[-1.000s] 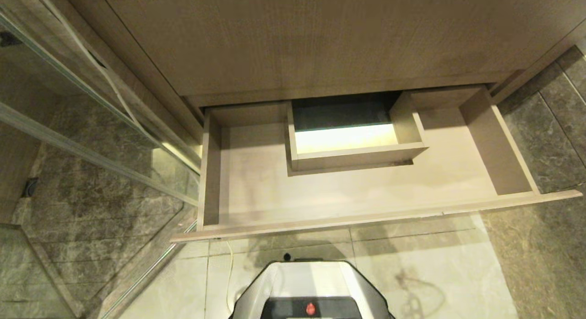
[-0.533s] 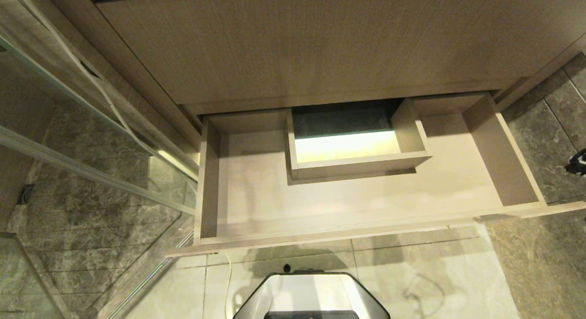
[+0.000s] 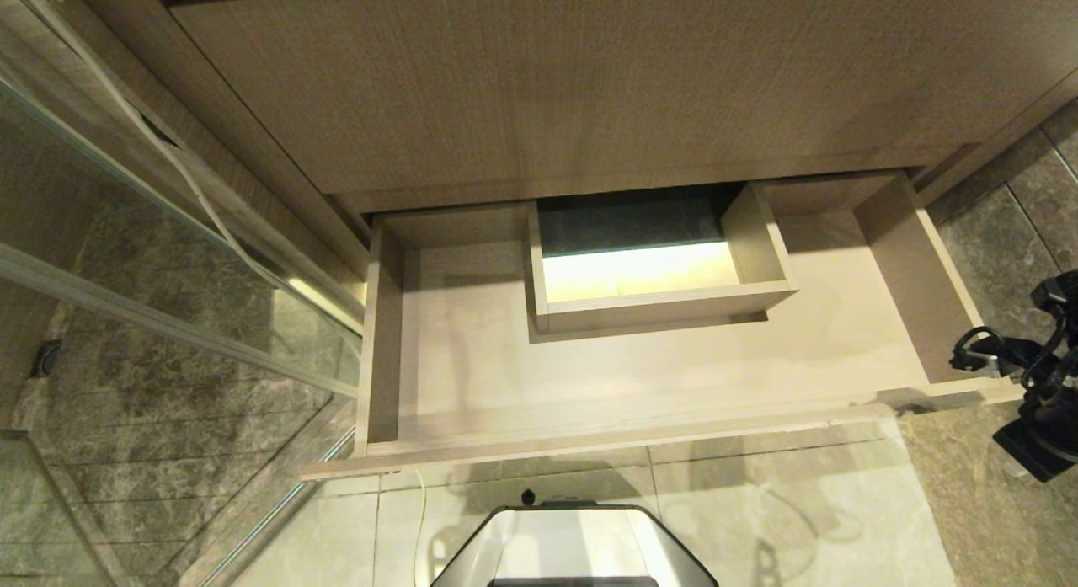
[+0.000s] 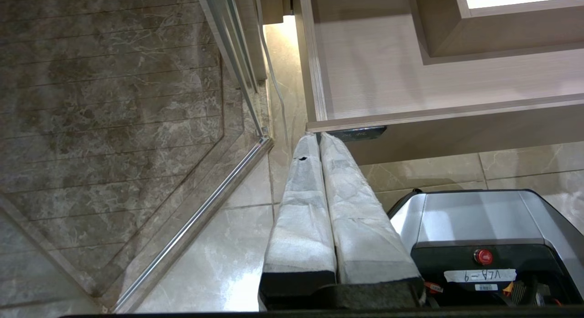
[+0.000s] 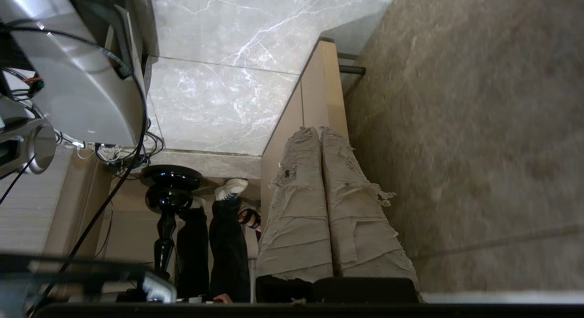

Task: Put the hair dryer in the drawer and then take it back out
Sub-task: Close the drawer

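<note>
The drawer point(image 3: 472, 376) is pulled out wide in front of me and nothing lies inside it; its boxed cut-out point(image 3: 657, 305) sits at the middle back. The hair dryer is out of view in every view. My right arm point(image 3: 1032, 376) shows at the head view's right edge, just outside the drawer's right end. In its wrist view the right gripper point(image 5: 319, 133) is shut on nothing, its tips before a wood door panel point(image 5: 315, 90). My left gripper point(image 4: 318, 136) is shut and parked low, just below the drawer's point(image 4: 388, 80) left front corner.
A tall wood panel point(image 3: 589, 82) rises above the drawer. A glass shower door point(image 3: 168, 258) stands to the left. My base point(image 3: 573, 545) sits on pale floor tiles before the drawer. A person's legs point(image 5: 214, 245) and a black stand point(image 5: 169, 195) show in the right wrist view.
The head camera has shifted, so the drawer sits slightly lower in the picture. My right arm has come into the head view at the right edge. The drawer itself has not moved.
</note>
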{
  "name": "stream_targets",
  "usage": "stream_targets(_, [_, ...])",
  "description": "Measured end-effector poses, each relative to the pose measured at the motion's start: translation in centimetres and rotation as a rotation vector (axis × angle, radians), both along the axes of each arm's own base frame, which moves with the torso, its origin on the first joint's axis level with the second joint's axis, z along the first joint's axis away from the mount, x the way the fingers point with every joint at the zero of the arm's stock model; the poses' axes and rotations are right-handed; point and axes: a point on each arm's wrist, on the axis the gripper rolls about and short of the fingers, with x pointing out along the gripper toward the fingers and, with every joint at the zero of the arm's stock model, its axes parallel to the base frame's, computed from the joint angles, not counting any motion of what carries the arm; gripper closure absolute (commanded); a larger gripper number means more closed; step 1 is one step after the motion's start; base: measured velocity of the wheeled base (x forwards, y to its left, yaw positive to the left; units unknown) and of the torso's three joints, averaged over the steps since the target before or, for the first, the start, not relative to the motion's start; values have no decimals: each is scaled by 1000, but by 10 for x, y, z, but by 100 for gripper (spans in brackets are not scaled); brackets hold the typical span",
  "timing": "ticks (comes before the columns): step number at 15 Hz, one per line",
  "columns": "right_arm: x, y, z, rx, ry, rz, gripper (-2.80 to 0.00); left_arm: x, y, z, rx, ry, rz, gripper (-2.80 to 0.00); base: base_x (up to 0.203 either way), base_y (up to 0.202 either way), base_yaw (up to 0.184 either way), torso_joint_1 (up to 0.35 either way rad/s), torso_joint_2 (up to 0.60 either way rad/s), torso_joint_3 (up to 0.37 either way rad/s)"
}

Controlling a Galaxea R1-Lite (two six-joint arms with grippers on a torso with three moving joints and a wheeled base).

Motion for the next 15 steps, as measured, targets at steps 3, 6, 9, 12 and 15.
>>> stream_targets(3, [29, -11, -20, 0, 1, 1, 0, 0, 0, 0, 1, 0, 0, 0, 0, 0, 0, 0, 0, 0])
stream_targets(6, [56, -22, -31, -6, -26, 2, 0, 0, 0, 0, 0, 0, 1, 0, 0, 0, 0, 0, 0, 0])
stream_targets(9, [65, -26, -35, 2, -50, 6, 0, 0, 0, 0, 0, 0, 0, 0, 0, 0, 0, 0, 0, 0])
stream_targets(12, [64, -26, -29, 45, -91, 19, 0, 0, 0, 0, 0, 0, 1, 0, 0, 0, 0, 0, 0, 0])
stream_targets(15, [69, -28, -16, 64, -213, 38, 0, 0, 0, 0, 0, 0, 1, 0, 0, 0, 0, 0, 0, 0])
